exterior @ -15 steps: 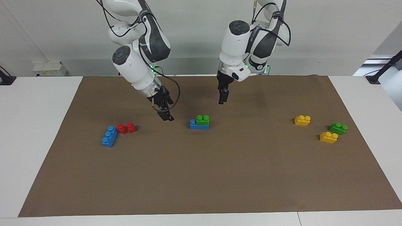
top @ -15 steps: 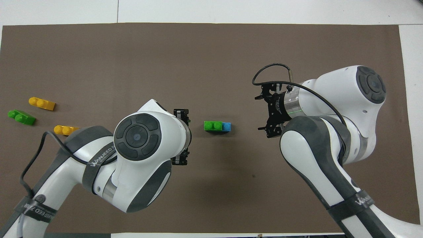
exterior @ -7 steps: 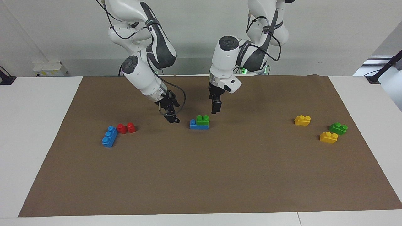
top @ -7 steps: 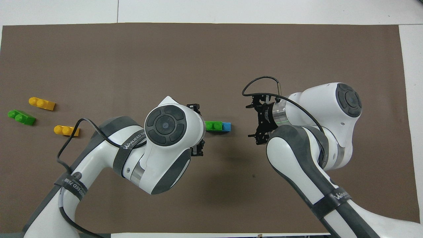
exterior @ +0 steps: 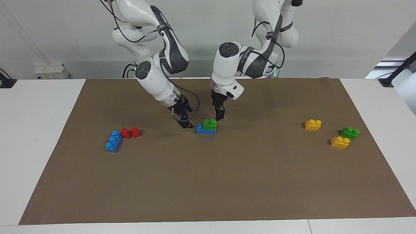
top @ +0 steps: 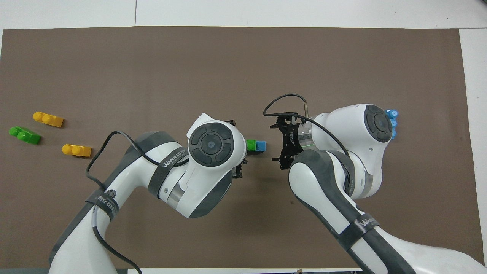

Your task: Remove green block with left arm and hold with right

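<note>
- The small bright green plastic two-stud block [exterior: 210,124] sits mid-mat, stacked on a longer blue plastic brick [exterior: 205,130].
- Left gripper [exterior: 220,115] hangs just above the green block, right gripper [exterior: 187,124] just beside the blue brick; both claws are wide open.
- I'd pin blue first, then lift green straight up.

two green bricks [exterior: 210,123], two blue bricks [exterior: 113,141], two yellow bricks [exterior: 313,124], two red bricks [exterior: 131,132]

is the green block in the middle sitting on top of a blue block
Yes, in the facing view the green block sits stacked on the blue block, covering the end toward the left arm.
</note>
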